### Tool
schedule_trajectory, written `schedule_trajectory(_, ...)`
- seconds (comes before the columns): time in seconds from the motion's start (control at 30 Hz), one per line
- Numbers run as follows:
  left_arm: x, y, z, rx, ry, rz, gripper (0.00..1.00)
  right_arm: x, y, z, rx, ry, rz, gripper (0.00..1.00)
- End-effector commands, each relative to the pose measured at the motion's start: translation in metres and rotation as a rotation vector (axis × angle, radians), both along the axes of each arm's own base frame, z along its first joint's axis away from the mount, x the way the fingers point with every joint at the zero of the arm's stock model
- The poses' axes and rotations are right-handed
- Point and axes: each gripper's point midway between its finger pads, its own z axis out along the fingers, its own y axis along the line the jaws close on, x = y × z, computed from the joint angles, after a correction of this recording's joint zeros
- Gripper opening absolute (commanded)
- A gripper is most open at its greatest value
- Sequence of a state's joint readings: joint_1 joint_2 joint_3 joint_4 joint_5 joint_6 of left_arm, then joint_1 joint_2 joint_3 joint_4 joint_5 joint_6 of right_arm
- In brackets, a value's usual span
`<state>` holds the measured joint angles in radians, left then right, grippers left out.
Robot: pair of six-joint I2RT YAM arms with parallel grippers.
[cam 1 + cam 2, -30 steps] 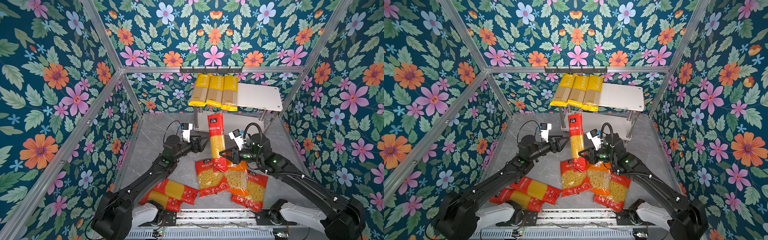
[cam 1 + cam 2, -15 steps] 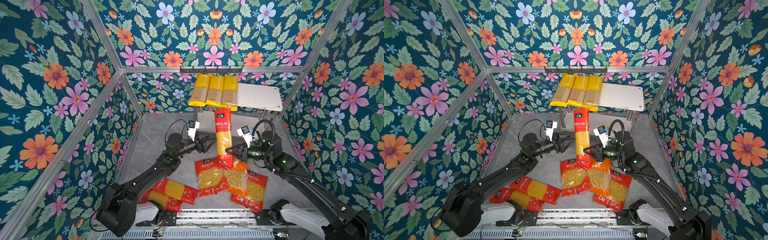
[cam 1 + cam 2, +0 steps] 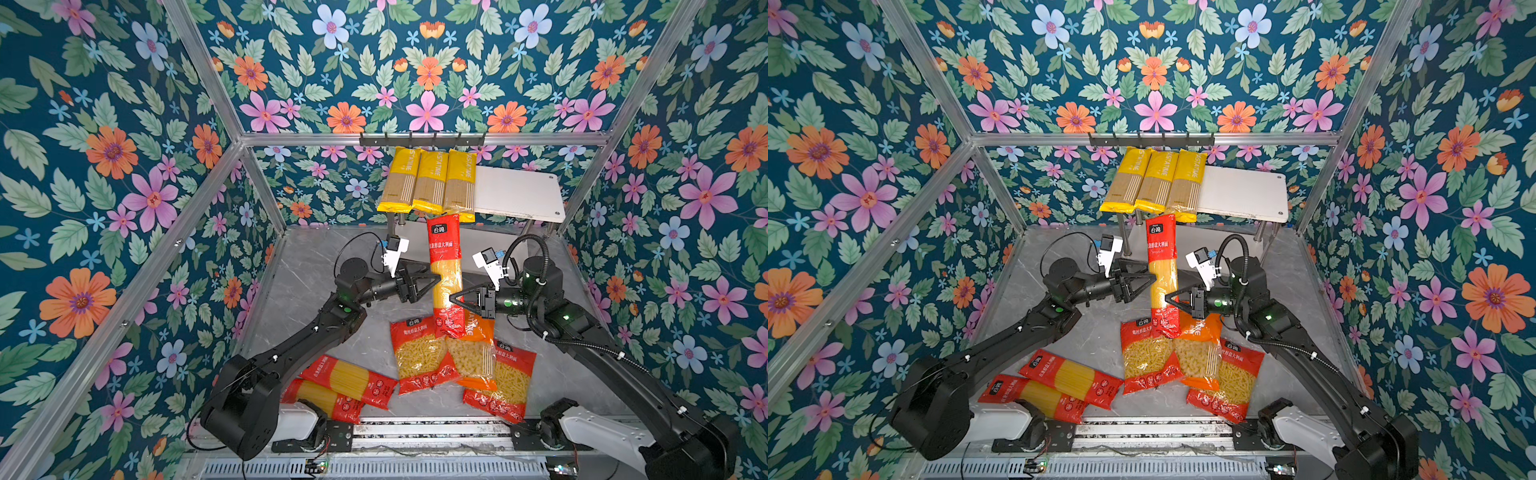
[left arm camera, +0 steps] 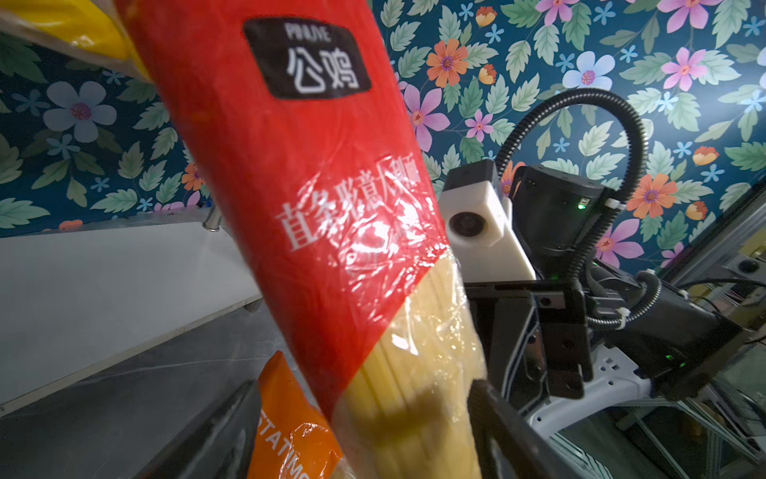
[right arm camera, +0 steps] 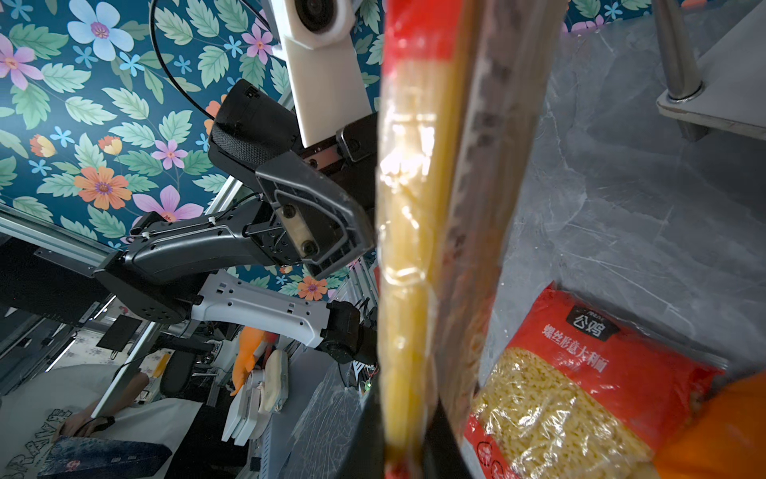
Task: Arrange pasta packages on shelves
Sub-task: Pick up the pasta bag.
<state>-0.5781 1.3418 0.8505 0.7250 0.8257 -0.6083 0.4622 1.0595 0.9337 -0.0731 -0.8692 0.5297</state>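
I had the right gripper (image 3: 454,300) clamped on the lower part of 1 red spaghetti pack (image 3: 446,266), holding it upright above the table, its top end just in front of the shelves (image 3: 515,195). The left gripper (image 3: 433,283) stood wide open, its fingers (image 4: 510,431) straddling the pack's clear middle; I could not tell whether they touched it. 3 yellow packs (image 3: 428,183) lay side by side on top of the shelves.
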Motion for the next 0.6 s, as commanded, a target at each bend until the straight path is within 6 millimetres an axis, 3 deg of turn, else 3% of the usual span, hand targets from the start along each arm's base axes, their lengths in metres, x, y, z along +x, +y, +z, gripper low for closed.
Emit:
schedule_trajectory(0.0, -0.011, -0.004, 0.015, -0.039, -0.047, -0.064, 0.79, -0.007, 0.006, 0.039, 0.103, -0.156, 0.081, 0.0)
schedule_trajectory(0.33, -0.019, -0.014, 0.021, -0.058, -0.041, -0.145, 0.66, -0.015, 0.011, 0.034, 0.133, -0.123, 0.159, 0.0)
schedule_trajectory(0.57, -0.024, -0.017, 0.027, -0.066, -0.045, -0.155, 0.35, -0.013, 0.012, 0.028, 0.137, -0.1, 0.155, 0.0)
